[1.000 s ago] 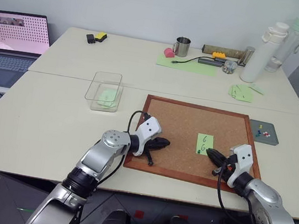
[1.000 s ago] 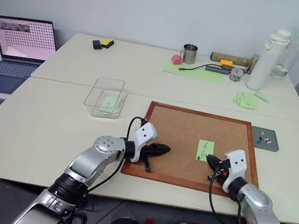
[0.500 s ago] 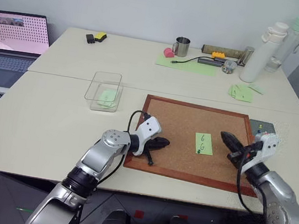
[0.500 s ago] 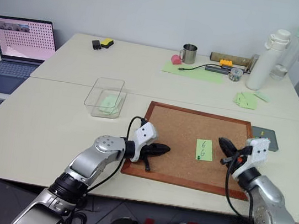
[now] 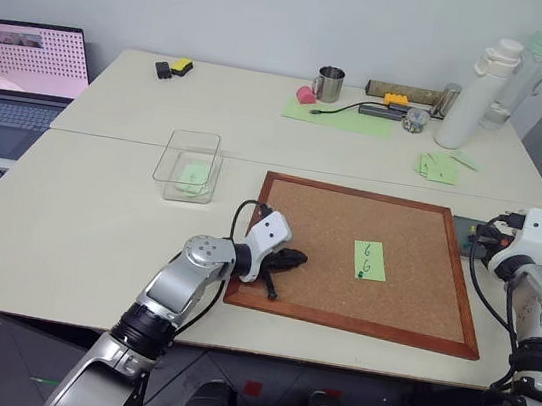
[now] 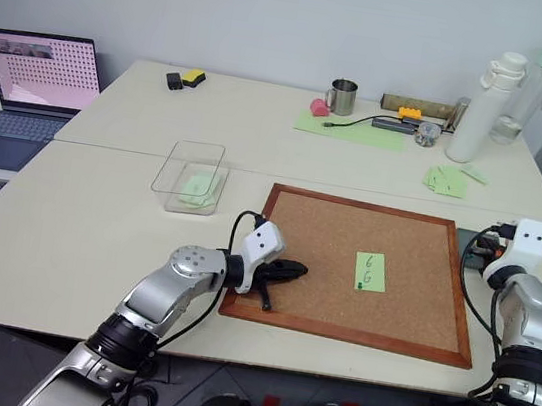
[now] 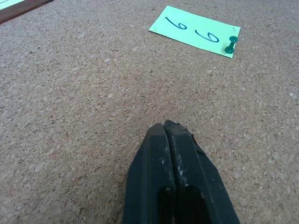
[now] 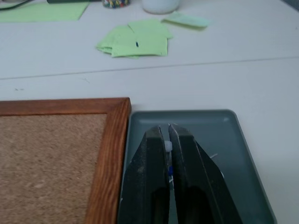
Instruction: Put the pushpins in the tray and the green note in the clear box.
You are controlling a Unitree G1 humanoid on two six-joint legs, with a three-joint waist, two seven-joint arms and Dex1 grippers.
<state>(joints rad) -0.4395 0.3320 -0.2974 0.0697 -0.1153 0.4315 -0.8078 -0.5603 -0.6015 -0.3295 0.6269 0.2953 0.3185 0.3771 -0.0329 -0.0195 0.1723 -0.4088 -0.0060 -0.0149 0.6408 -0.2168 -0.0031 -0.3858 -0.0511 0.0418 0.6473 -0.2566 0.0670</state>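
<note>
Both arms are silver-grey metal with rounded joints, ending in white wrist housings marked by small dark dots, possibly screws. Black cables loop along each forearm. Each gripper has two tapering matte-black fingers (image 7: 180, 182), lightly scuffed.

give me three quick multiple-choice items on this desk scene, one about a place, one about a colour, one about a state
1. Where does the green note lie?
A. on the corkboard
B. in the clear box
C. on the laptop

2. What colour is the pushpin at the note's edge?
A. red
B. dark green
C. white

3. How do the left gripper's jaws stand?
A. wide open
B. shut on the note
C. shut on nothing

Answers:
1. A, the note sits flat on the cork, right of the board's middle.
2. B, the left wrist view shows a dark green pin at the note's corner.
3. C, the jaws meet over bare cork, far from the note.
</note>
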